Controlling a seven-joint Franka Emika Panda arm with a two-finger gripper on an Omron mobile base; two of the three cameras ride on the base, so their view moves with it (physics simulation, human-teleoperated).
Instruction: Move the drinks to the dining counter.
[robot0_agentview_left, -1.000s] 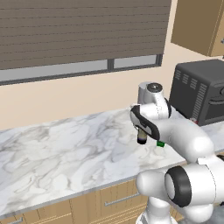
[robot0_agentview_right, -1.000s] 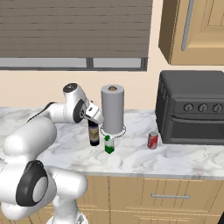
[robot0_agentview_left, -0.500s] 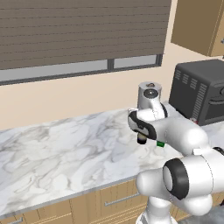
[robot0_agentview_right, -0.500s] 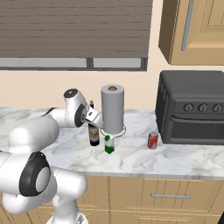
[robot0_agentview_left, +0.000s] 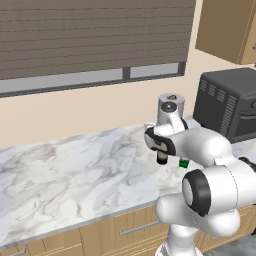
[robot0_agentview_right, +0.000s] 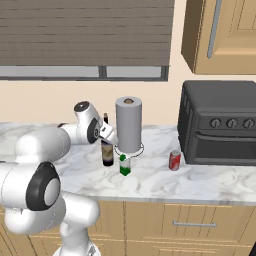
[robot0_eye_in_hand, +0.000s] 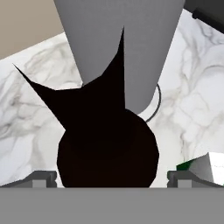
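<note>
The tall dark wine bottle (robot0_agentview_right: 107, 154) stands on the wall-backed marble worktop (robot0_agentview_right: 150, 182), just left of the grey paper towel roll (robot0_agentview_right: 128, 125). My gripper (robot0_agentview_right: 106, 136) is down over the bottle's upper part and open. In the hand view the wine bottle (robot0_eye_in_hand: 107, 146) sits between the two fingertips (robot0_eye_in_hand: 43, 177), with gaps on both sides. A small green-and-white carton (robot0_agentview_right: 125, 165) stands just right of the bottle. The red soda can (robot0_agentview_right: 174, 160) is further right, by the oven. From the left base view I see the bottle's base (robot0_agentview_left: 162, 158) below the hand. The dining counter is out of view.
A black toaster oven (robot0_agentview_right: 220, 122) sits at the right end of the worktop. The paper towel roll (robot0_agentview_left: 171, 106) rises close behind the bottle. Window blinds hang on the wall above. Bare marble (robot0_agentview_left: 65, 175) stretches to the left of the arm.
The hand has edged closer around the wine bottle. Its jaws stayed open and the drinks have not moved.
</note>
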